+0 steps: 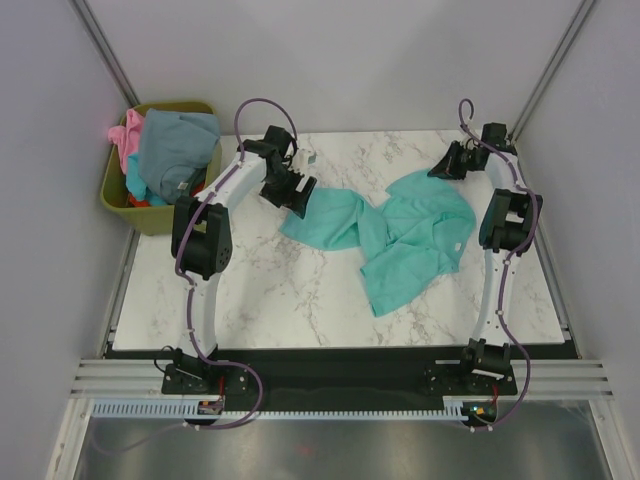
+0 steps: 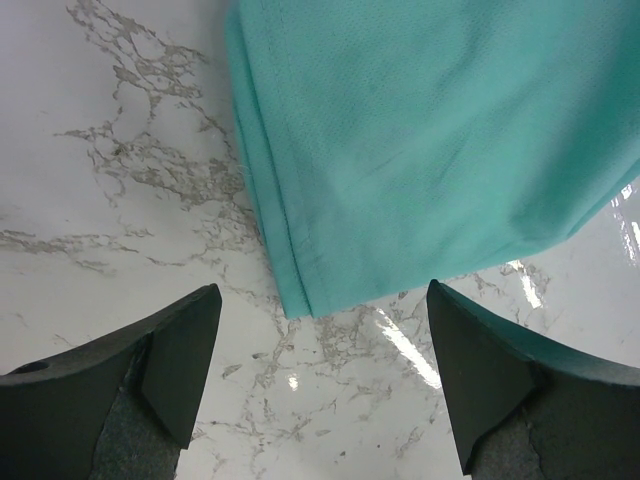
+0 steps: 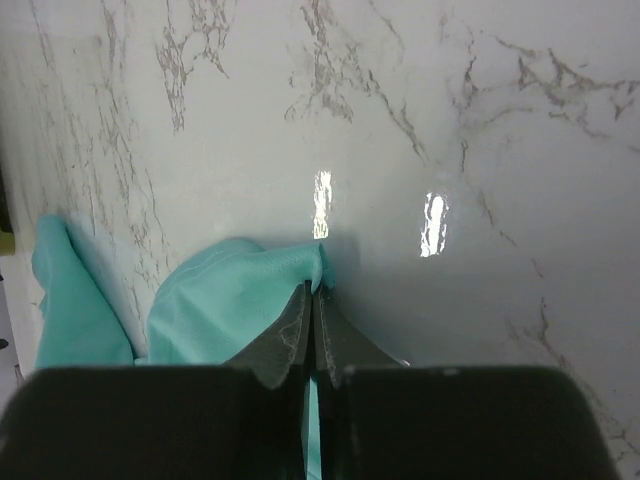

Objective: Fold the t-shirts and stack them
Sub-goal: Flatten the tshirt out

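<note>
So the thing that matters for us right now is where the teal t-shirt (image 1: 400, 240) sits relative to our two grippers. It's lying crumpled on the marble table (image 1: 250, 290), long axis running roughly left to right across the far half, with one flap trailing back toward our bases. Our right gripper (image 1: 442, 168) is at the far right end of it, jaws pressed together on a bit of the edge, and the wrist view shows a teal fold pinched right at the tips. Our left gripper (image 1: 296, 203) is at the opposite end, jaws wide apart and holding nothing. From its wrist camera the hemmed corner (image 2: 295, 295) of the shirt lies just ahead of the fingers (image 2: 180, 350), roughly centred in the gap, flat on the marble. The left arm is clearly the nearer one for that corner, so we reckon the next move is forward and down onto it, letting both ends get pulled taut along that axis. The grey-blue tee (image 1: 180, 145) and pink tee (image 1: 123, 135) sit in the olive-green bin (image 1: 115, 200) off to the left.
</note>
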Controlling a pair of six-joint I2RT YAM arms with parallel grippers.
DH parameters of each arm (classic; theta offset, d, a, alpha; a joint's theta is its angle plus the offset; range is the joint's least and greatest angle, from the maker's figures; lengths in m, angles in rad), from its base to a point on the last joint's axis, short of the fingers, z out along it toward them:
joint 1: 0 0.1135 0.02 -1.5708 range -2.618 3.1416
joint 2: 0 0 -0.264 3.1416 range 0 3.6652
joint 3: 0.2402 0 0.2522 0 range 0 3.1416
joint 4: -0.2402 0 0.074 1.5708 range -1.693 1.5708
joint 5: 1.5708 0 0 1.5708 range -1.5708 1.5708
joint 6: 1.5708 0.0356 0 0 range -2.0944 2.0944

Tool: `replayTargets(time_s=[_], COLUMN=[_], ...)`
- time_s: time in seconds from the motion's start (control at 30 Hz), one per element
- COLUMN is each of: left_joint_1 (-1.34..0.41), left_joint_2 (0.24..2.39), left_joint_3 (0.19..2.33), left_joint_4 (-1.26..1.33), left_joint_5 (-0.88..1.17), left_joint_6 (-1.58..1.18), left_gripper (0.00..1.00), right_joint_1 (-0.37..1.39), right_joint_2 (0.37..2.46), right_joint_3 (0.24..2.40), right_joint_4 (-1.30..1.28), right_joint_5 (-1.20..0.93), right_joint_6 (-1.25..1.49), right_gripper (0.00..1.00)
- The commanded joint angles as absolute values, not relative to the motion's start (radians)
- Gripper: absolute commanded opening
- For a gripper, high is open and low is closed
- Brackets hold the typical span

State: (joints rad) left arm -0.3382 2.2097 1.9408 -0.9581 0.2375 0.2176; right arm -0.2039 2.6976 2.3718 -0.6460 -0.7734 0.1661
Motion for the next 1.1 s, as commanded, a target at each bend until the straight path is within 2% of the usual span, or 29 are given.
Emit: replayTargets(time_s=[0.0, 0.17, 0.37, 0.6, 0.8, 1.07], left_joint_1=[-0.344, -0.339, -0.305, -0.293, -0.293, -0.301], left_joint_2=[2.201, 2.22, 2.342, 2.457, 2.537, 2.537], left_joint_3=[1.983, 2.051, 2.256, 2.286, 2.336, 2.378], left_joint_4=[-0.954, -0.928, -0.877, -0.873, -0.876, -0.867], left_joint_5=[0.256, 0.2, 0.112, 0.242, 0.346, 0.469], left_joint_6=[0.235, 0.226, 0.241, 0.209, 0.206, 0.143], left_gripper=[0.91, 0.92, 0.93, 0.91, 0.83, 0.77], right_joint_1=[-0.193, -0.183, -0.161, -0.132, -0.117, -0.092], right_joint_2=[2.691, 2.585, 2.366, 2.165, 2.105, 2.069], right_joint_3=[2.378, 2.421, 2.352, 2.252, 2.186, 2.166], right_joint_4=[-0.692, -0.69, -0.698, -0.7, -0.709, -0.722], right_joint_5=[-0.723, -0.686, -0.702, -0.73, -0.712, -0.675], right_joint_6=[0.149, 0.114, 0.087, 0.118, 0.104, 0.084], right_gripper=[0.05, 0.04, 0.04, 0.05, 0.06, 0.05])
